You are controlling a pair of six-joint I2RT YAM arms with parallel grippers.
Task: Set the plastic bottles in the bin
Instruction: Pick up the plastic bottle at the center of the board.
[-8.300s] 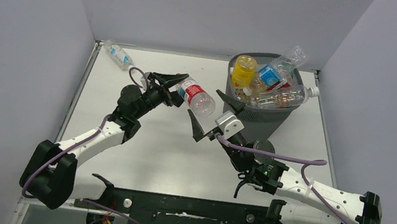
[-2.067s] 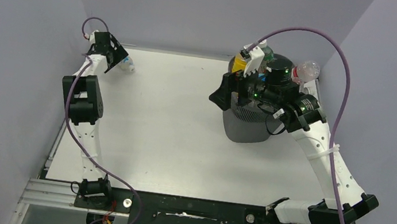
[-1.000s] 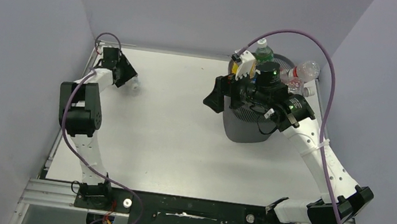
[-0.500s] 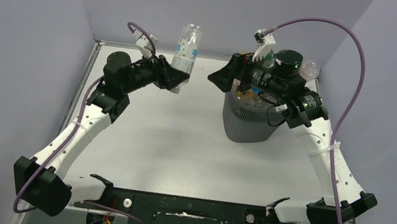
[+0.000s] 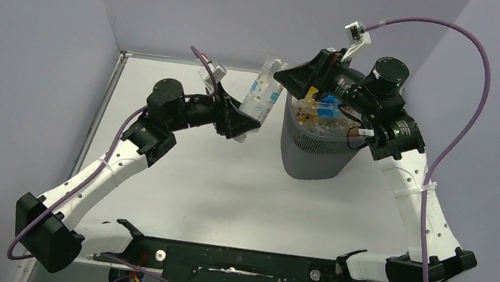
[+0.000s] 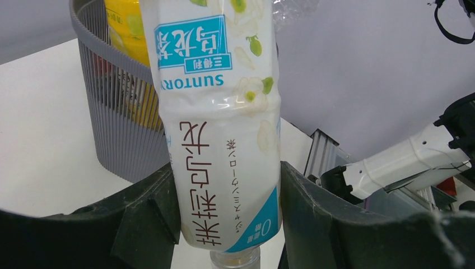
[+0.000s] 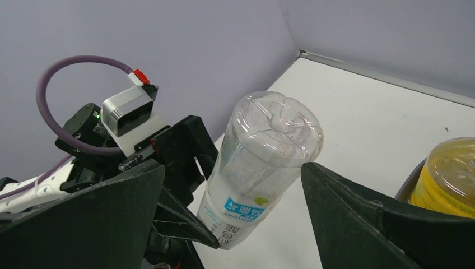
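Note:
My left gripper (image 5: 239, 121) is shut on a clear plastic bottle (image 5: 263, 93) with a white and blue label. It holds the bottle cap-down and tilted in the air, just left of the dark grey mesh bin (image 5: 314, 155). In the left wrist view the bottle (image 6: 218, 123) sits between both fingers (image 6: 147, 216), with the bin (image 6: 120, 112) behind it. My right gripper (image 5: 300, 82) is open above the bin's left rim. In the right wrist view the bottle's base (image 7: 263, 162) lies between its spread jaws (image 7: 229, 179) without touching them. Several bottles (image 5: 320, 112) fill the bin.
A yellow bottle (image 7: 448, 174) lies at the top of the bin's pile; it also shows in the left wrist view (image 6: 126, 28). Grey walls close in the white table (image 5: 227, 182) on the left, back and right. The purple cable (image 5: 458, 88) arcs over my right arm.
My left arm has carried the bottle from the far-left corner rightward to the bin's left rim and tilted it. My right gripper has lifted slightly and stays open.

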